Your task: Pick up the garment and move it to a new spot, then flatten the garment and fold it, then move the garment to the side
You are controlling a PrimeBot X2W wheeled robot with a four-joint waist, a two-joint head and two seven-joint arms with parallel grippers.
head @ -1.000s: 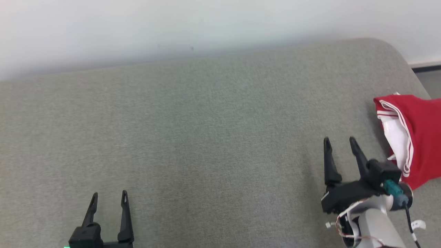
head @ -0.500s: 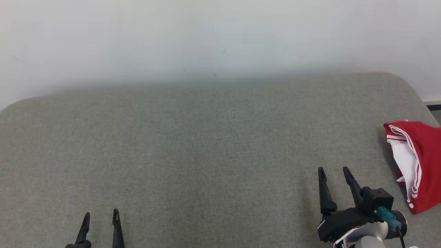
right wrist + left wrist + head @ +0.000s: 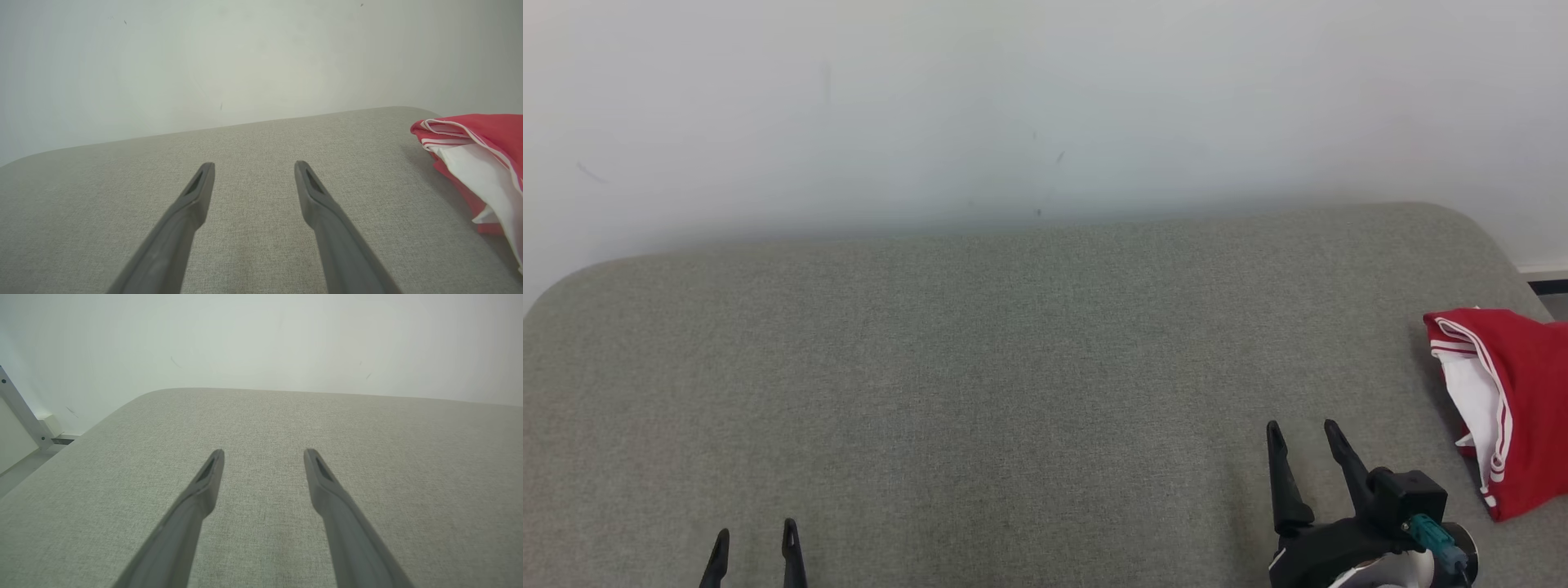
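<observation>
Noted garment [image 3: 1515, 408] bundled at pad [image 3: 1013, 367] right edge, likely parked aside. Found left gripper [image 3: 756, 531], right gripper [image 3: 1301, 426] spread, empty, clear of it.

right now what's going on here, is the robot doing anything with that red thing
Nothing is being handled at this moment. The red and white garment lies in a loose bundle at the right edge of the grey padded surface. The right pincer is open and empty just to the left of it, not touching it. The left pincer is open and empty too, far over on the other side.
</observation>
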